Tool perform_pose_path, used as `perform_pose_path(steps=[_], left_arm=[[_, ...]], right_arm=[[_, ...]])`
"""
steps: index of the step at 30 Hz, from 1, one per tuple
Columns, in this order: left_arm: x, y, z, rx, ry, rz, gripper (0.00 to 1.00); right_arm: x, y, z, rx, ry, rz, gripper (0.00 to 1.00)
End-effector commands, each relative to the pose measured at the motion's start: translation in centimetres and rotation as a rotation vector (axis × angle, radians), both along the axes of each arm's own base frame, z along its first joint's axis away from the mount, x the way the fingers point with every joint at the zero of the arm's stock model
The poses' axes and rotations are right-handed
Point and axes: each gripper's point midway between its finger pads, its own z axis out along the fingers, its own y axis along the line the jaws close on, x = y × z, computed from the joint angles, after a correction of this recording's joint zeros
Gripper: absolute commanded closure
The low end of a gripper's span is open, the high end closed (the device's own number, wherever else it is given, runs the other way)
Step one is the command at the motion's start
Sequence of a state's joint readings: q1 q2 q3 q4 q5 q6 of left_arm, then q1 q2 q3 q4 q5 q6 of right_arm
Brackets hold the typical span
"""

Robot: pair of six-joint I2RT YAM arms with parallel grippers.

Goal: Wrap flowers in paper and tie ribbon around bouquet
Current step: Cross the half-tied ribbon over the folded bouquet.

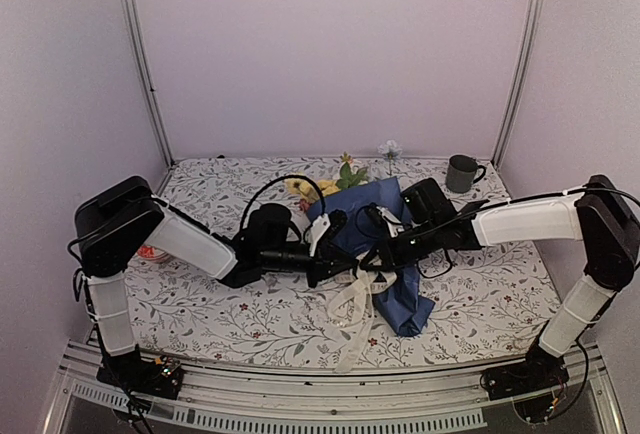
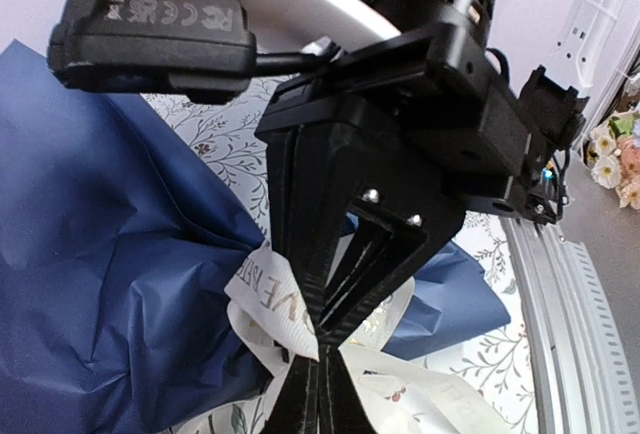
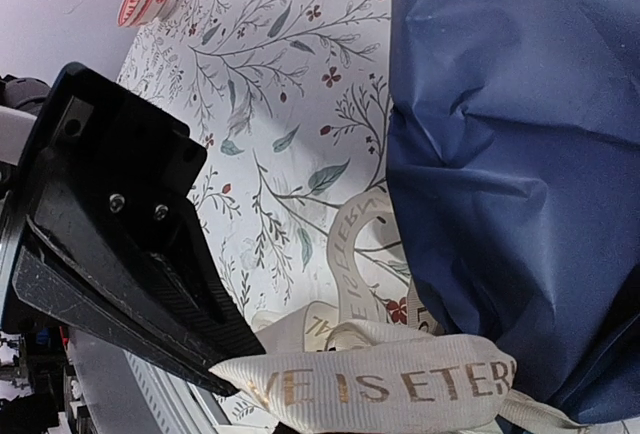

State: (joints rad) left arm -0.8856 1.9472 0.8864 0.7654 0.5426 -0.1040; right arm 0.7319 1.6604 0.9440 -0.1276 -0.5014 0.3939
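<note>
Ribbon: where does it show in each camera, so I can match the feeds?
Top external: ribbon low centre, tails trailing toward the bottom of the picture.
Left wrist: bottom centre, lettered strip.
Right wrist: along the bottom, lettered band.
Shared landmark: dark blue paper, beside the ribbon in every view.

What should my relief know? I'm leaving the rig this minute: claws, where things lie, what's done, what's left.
Left claw: shut on the ribbon.
Right claw: shut on the ribbon too.
Bouquet lies flat, flowers at its far end, ribbon loops against its stem half.
Done: flowers wrapped in the paper.
Left: finish the tie. Whether a knot has formed cannot be told.
</note>
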Motion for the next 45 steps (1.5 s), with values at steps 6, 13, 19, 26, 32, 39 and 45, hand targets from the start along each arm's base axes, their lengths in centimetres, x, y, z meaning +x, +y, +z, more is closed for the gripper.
perform_pose_path(steps=[6, 13, 19, 26, 32, 39, 45], left_arm=[[-1.1, -1.7, 0.5, 0.013, -0.047, -0.049, 1.0], [-1.8, -2.5, -1.4, 0.075, -0.042, -0.085, 1.0], [-1.7, -2.9, -2.4, 0.11, -0.027, -0.08, 1.0], [-2.2, -3.7, -3.2, 0.155, -0.034, -0.099, 1.0], [-2.6, -4.0, -3.6, 0.177, -0.051, -0.1, 1.0], [-2.6, -4.4, -3.7, 0.195, -0.063, -0.097, 1.0], [-2.5, -4.3, -3.8, 0.197, -0.065, -0.083, 1.0]], right_arm=[[0.9, -0.6, 0.0, -0.03, 0.003, -0.063, 0.91], [-1.4, -1.1, 1.4, 0.011, 0.111, -0.074, 0.72], [-2.7, -2.3, 1.9, -0.006, 0.177, -0.107, 0.66], [-3.3, -3.9, 2.8, -0.038, 0.181, -0.128, 0.66], [-2.5, -5.3, 4.7, -0.062, 0.113, -0.129, 0.69], [1.1, -2.9, 4.0, -0.109, 0.043, -0.058, 0.76], [1.7, -1.1, 2.4, -0.104, 0.056, 0.052, 0.76]])
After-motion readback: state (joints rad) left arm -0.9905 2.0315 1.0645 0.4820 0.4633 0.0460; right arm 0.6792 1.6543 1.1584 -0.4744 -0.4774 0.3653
